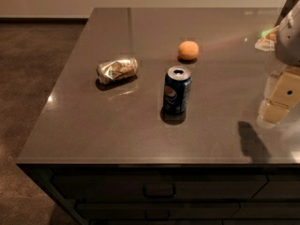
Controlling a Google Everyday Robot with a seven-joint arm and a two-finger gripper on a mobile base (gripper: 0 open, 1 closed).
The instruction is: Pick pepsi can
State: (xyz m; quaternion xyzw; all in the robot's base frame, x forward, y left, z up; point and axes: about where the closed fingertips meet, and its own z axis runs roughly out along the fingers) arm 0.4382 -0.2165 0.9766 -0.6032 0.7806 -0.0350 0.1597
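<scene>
Well left of the pincer [279, 100] at the right edge of the counter [108, 130], grip open, stands the pepsi can [177, 91].

Can [177, 90], upright on tabletop [93, 135]: round red-white-blue Pepsi logo [170, 93] on its side; no lettering legible. Gripper [279, 102], at 3 o'clock from can: no readable marks.

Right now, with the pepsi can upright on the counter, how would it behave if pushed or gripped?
The pepsi can stands tall on a narrow base, so a high push would probably tip it, then it may roll. Its top looks opened, so it may be light and dent easily. The tool hangs at the right of the counter, away from the can.
</scene>
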